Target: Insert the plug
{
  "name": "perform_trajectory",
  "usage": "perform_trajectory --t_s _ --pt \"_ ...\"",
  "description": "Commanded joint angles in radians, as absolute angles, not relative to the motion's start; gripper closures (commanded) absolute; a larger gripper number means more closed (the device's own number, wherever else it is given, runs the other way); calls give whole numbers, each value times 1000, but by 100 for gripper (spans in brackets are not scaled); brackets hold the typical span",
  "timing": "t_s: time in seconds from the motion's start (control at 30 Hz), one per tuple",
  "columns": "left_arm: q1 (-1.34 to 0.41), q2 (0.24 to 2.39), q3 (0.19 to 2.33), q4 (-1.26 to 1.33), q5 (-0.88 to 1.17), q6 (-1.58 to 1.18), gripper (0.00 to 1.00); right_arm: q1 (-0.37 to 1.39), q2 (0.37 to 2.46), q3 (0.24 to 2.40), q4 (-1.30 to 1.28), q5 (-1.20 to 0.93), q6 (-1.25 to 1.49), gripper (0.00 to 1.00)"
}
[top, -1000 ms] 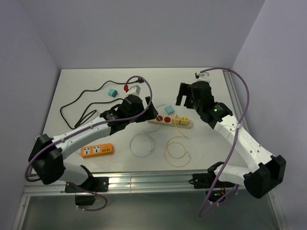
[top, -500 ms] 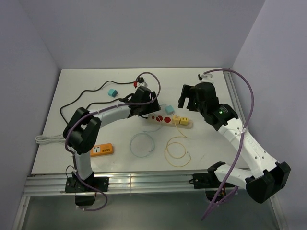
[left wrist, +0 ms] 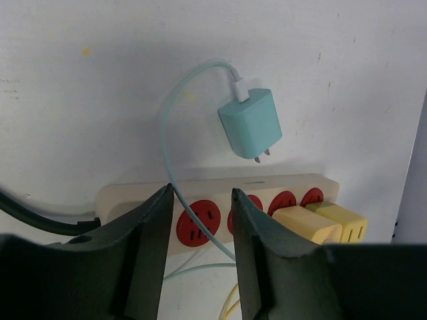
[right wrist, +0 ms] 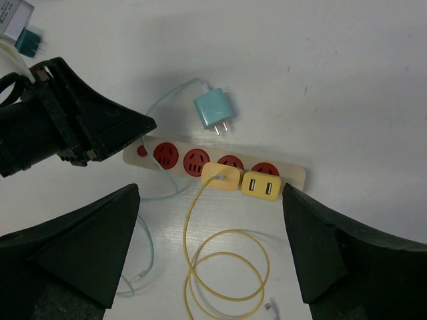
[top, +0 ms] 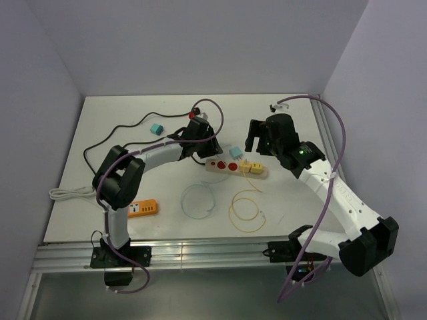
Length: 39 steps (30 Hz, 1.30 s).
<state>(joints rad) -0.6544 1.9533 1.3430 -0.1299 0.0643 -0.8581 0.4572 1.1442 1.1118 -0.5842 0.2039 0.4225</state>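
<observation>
The teal plug (left wrist: pixel 250 132) lies flat on the white table just behind the cream power strip (left wrist: pixel 293 181), prongs toward the strip's red sockets. Its teal cable (left wrist: pixel 165 133) curves down between the fingers of my left gripper (left wrist: pixel 201 191). That gripper hovers over the strip's left end, partly narrowed, gripping nothing. In the right wrist view the teal plug (right wrist: pixel 213 109) sits behind the power strip (right wrist: pixel 293 175), with two yellow chargers (right wrist: pixel 221 178) plugged in at the right. My right gripper (right wrist: pixel 210 190) hangs wide open above the strip, empty.
A coiled yellow cable (right wrist: pixel 227 267) lies in front of the strip. An orange power strip (top: pixel 143 209) sits at the front left, a black cable (top: pixel 113 143) and another teal plug (top: pixel 157 129) at the back left. A metal rail runs along the table's near edge.
My left gripper moved right to the strip's left end, the arm folding at the elbow, and its jaws narrowed. The right arm barely shifted.
</observation>
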Motion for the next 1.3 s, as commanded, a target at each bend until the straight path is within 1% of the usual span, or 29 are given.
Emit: perform_trajectory --t_s 0.0,0.03,0.1,0.13,0.17,0.2,0.23,0.27,0.3,0.37,0.4,0.43,0.5,0.57,0.63,0.7,0.77,0.8,0.87,0.9,1.07,1.2,1.27 --pt "-657 1950 1390 -95 112 -839 55 451 1161 1132 -557 195 417 6" --pt "-657 1950 1388 -91 120 -836 60 451 1167 1132 -555 193 416 6" --pt "-657 1951 1388 -84 123 -830 65 451 1177 1141 -557 192 419 6" --pt "-658 1954 1391 -86 123 -824 70 449 1184 1144 -558 190 416 6" --pt "-657 1956 1397 -92 123 -824 73 449 1187 1149 -563 190 416 7" --pt "-655 1957 1402 -110 123 -822 73 449 1190 1158 -564 192 417 7" --pt "-655 1951 1401 -117 121 -819 67 449 1192 1163 -568 192 417 7" --pt "-655 1945 1384 -115 118 -822 57 449 1190 1164 -572 192 417 7" --pt "-655 1936 1368 -98 111 -824 40 451 1186 1164 -572 192 417 7" --pt "-655 1913 1335 -87 98 -827 33 451 1177 1154 -562 190 416 7" --pt "-655 1913 1333 -94 94 -830 28 449 1174 1152 -557 186 416 7" --pt "-655 1914 1336 -104 92 -827 26 449 1172 1149 -552 184 416 7" --pt "-655 1922 1345 -98 107 -825 26 451 1178 1152 -552 181 413 7" --pt "-655 1936 1356 -80 130 -827 28 451 1186 1157 -557 181 414 7" --pt "-655 1960 1373 -83 144 -824 38 449 1189 1160 -561 184 416 7" --pt "-657 1976 1402 -94 156 -822 54 451 1189 1163 -560 192 417 7" --pt "-654 1988 1428 -98 169 -815 61 449 1189 1167 -561 198 422 7" --pt "-652 1991 1442 -107 176 -812 70 448 1187 1170 -561 195 423 7" --pt "-646 1994 1489 -127 179 -798 85 445 1189 1177 -557 166 425 7" --pt "-644 1993 1505 -149 178 -790 100 442 1192 1183 -555 152 428 7" --pt "-621 1924 1591 -184 193 -724 100 423 1201 1169 -499 80 426 7" --pt "-618 1842 1611 -206 179 -669 100 388 1247 1177 -462 19 410 7" --pt "-618 1798 1621 -228 190 -644 100 373 1261 1177 -427 -50 410 7"
